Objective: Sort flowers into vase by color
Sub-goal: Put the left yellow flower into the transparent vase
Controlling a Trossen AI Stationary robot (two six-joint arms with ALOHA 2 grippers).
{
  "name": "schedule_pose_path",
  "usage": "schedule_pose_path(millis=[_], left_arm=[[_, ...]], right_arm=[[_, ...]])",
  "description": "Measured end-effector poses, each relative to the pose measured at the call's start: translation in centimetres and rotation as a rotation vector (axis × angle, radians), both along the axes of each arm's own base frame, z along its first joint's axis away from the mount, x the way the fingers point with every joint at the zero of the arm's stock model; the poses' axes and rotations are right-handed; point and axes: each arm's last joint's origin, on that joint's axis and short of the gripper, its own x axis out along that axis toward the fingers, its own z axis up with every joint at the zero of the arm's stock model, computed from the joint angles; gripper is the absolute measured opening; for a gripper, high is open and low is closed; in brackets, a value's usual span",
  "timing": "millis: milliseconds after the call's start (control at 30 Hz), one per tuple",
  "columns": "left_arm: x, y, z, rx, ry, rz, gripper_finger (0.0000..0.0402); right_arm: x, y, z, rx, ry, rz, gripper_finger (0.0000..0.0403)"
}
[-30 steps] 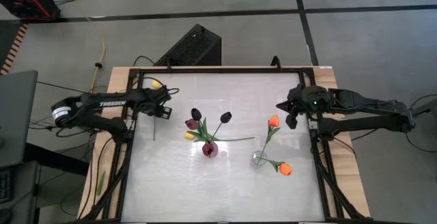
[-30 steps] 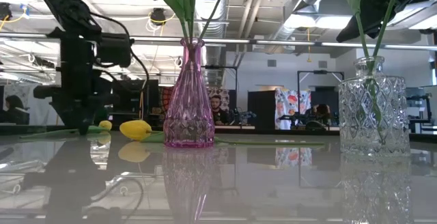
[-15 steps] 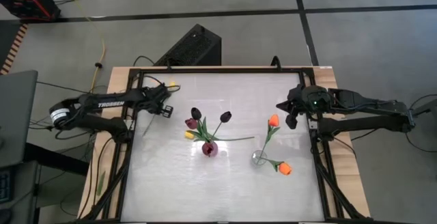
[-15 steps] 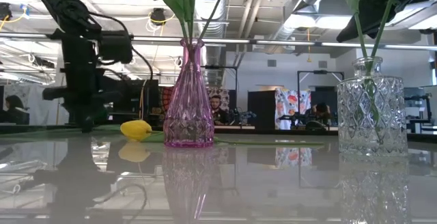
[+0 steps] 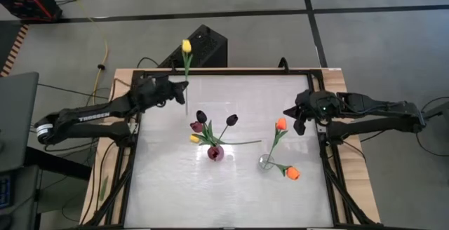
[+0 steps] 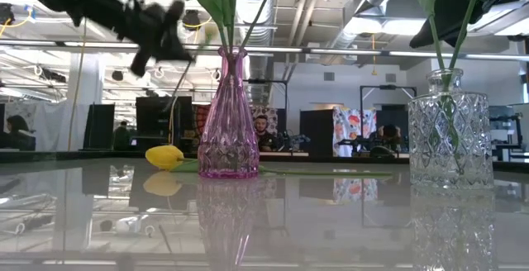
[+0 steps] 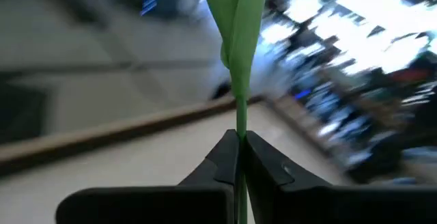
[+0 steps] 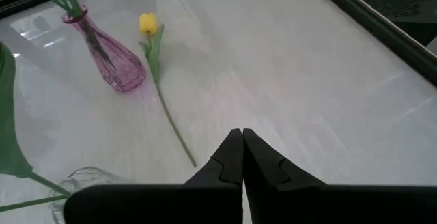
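Jaws of the left gripper are clamped on the thin stem of a yellow tulip, which is held aloft near the counter's far left corner. Carrying is judged to be the step in hand. A vase must be chosen next; the pink vase holds dark tulips, the clear vase orange ones. Another yellow tulip lies beside the pink vase. The right gripper waits at the right edge, jaws closed on nothing.

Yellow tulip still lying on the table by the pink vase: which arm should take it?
Probably right. The right gripper is shut and holds nothing, waiting beside the clear glass vase. The left gripper already grips another yellow tulip's stem, raised in the air. The lying yellow tulip shows in the right wrist view.
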Motion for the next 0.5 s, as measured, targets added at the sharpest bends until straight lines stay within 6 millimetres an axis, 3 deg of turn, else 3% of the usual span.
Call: schedule_pose_path(millis=[300,500], left_arm=[[0.8,-3.5,5.1,0.328,-0.422,-0.283,0.0],[1.7,-2.9,8.5,0.397,-0.552,-0.26,0.0]], right_arm=[[0.0,-0.1,0.2,-0.03,0.001,-0.004,0.0029],[-0.5,-1.1,4.4,-0.166,-0.129,-0.055,0.0029]])
